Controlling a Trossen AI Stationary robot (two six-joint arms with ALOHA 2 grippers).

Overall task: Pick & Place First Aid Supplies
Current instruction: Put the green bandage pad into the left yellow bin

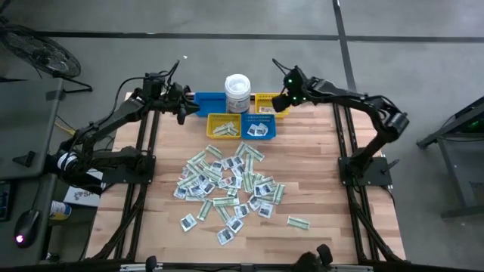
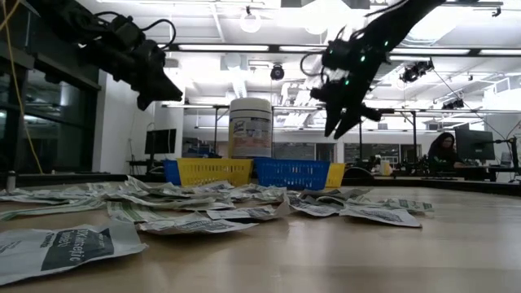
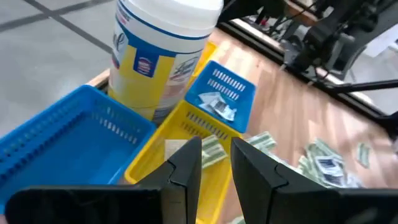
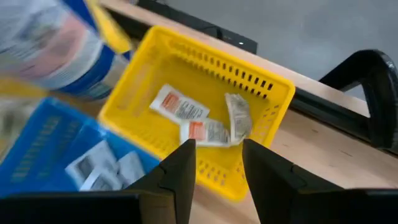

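The right tool [image 1: 285,96] hangs in the air above the far yellow bin [image 1: 266,100] at the back of the surface [image 1: 318,166]; its two dark fingers [image 4: 180,168] stand apart with nothing between them. Below it, in that bin, lie three packets [image 4: 205,121]: two white ones with orange print and one crumpled pale one, resting on the bin's floor.

The left tool [image 1: 181,104] is raised over the far blue bin [image 1: 208,102] on the other side of the white tub [image 1: 237,92]. Its fingers [image 3: 186,163] show a narrow gap and hold nothing.

The tub stands upright between the two far bins. In front of it sit two more bins side by side: a near yellow bin [image 1: 223,126] with pale green-and-white strips in it, and a near blue bin [image 1: 259,128] with a few white square packets.

The rest of the first aid supplies [image 1: 227,185] lie loose in a wide heap on the middle of the surface, white squares and green-and-white strips mixed and overlapping. One strip [image 1: 299,222] lies apart from the heap, toward the right arm's side and nearer the front edge.

In the low view a person [image 2: 444,150] sits at a desk far back in the room.
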